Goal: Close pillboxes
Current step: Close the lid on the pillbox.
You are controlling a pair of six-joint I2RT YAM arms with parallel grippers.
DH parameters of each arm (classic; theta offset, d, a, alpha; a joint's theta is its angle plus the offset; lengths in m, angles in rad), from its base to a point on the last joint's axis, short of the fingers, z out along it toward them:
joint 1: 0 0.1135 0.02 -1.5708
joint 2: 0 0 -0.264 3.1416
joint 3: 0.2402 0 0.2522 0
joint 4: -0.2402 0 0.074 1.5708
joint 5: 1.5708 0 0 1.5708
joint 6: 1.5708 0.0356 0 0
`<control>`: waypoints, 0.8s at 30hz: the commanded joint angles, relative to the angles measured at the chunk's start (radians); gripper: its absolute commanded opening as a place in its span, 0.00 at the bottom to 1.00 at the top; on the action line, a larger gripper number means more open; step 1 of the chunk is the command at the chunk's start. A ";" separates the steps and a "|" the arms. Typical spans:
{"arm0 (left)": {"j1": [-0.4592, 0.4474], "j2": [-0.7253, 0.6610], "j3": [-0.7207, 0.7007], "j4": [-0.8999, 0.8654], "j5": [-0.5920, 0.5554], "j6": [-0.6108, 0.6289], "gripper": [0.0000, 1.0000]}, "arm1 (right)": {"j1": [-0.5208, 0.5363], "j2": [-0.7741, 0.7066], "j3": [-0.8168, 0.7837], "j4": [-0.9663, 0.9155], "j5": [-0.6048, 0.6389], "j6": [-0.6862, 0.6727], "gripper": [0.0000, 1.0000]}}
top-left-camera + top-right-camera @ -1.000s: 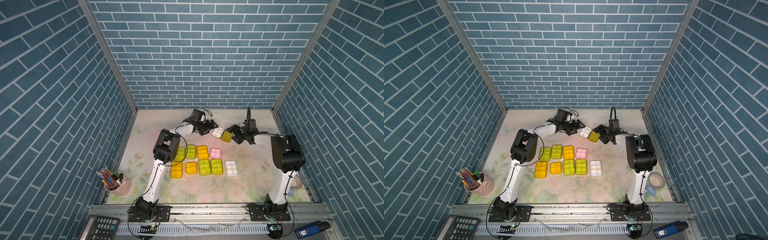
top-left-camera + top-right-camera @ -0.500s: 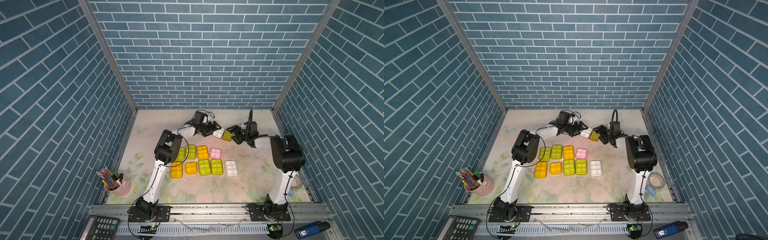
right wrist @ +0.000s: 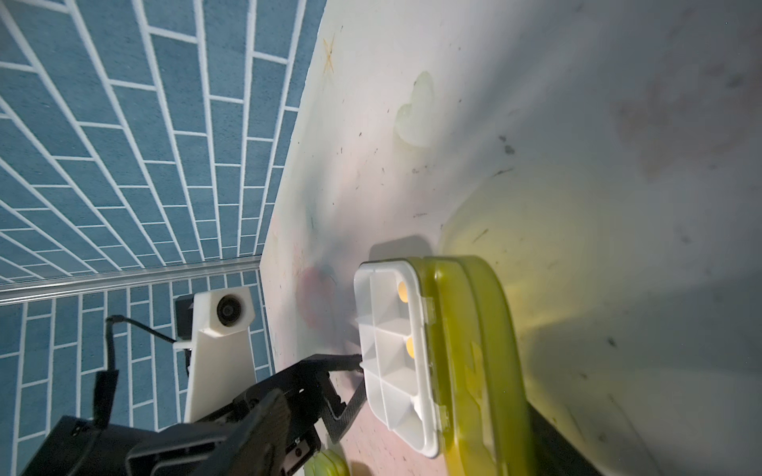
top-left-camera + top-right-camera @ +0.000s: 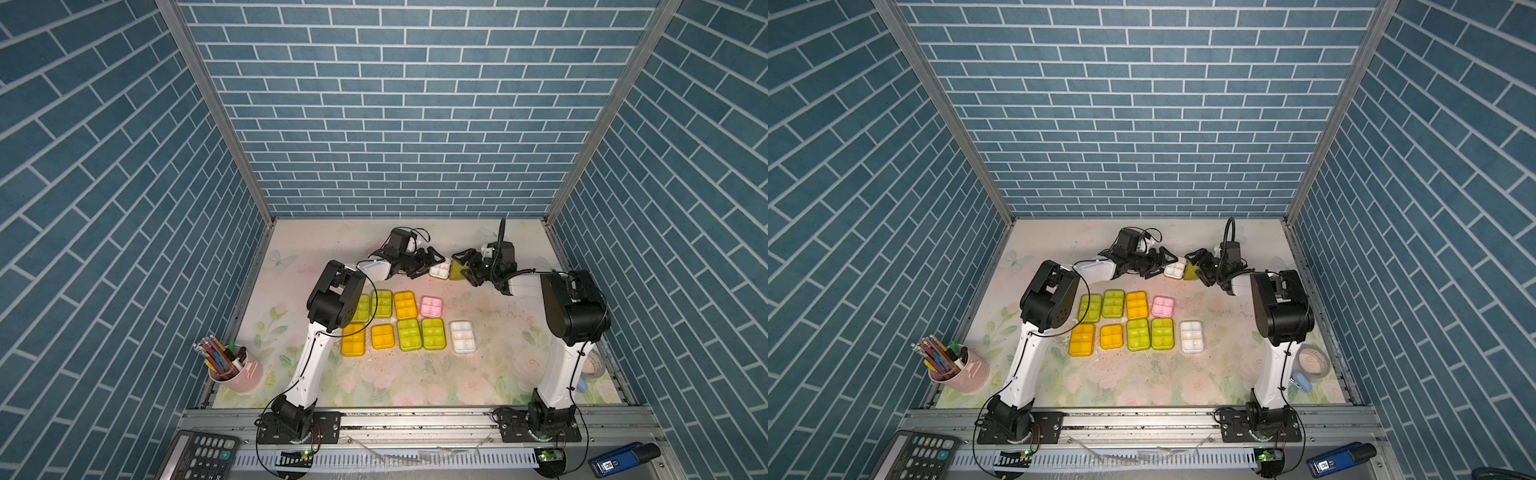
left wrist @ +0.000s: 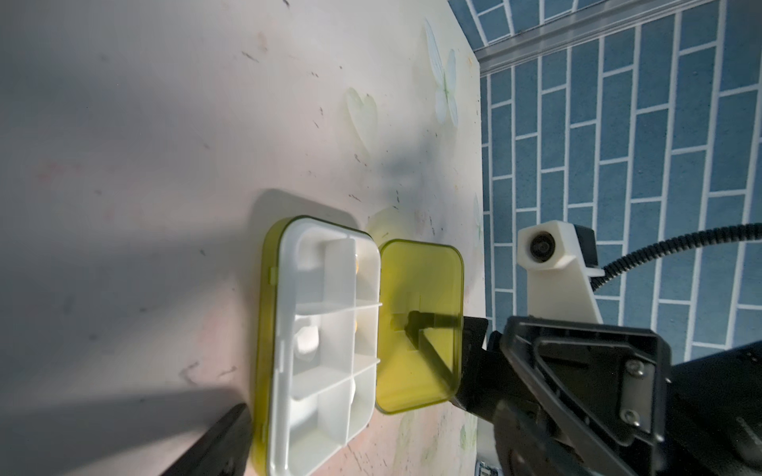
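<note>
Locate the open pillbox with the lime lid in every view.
In a top view: open pillbox at the far middle of the table.
In a top view: same far-middle spot.
Left wrist: lower centre.
Right wrist: lower centre-right.
Shared landmark: its lime lid, hinged open.

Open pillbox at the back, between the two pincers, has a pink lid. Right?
Not pink. The left wrist view shows the open pillbox has a lime-green lid. The rest holds: it sits at the back, between the left pincer and the right pincer.
</note>
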 commanded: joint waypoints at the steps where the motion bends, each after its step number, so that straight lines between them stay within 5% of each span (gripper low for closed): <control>1: -0.013 -0.005 -0.055 0.054 0.013 -0.052 0.93 | 0.004 -0.039 0.039 -0.007 -0.006 -0.018 0.80; 17: 0.026 -0.161 -0.177 -0.052 -0.041 0.043 0.95 | 0.037 -0.076 0.117 -0.213 0.084 -0.112 0.79; 24: 0.055 -0.335 -0.295 -0.115 -0.102 0.068 0.95 | 0.071 -0.026 0.175 -0.204 0.054 -0.087 0.80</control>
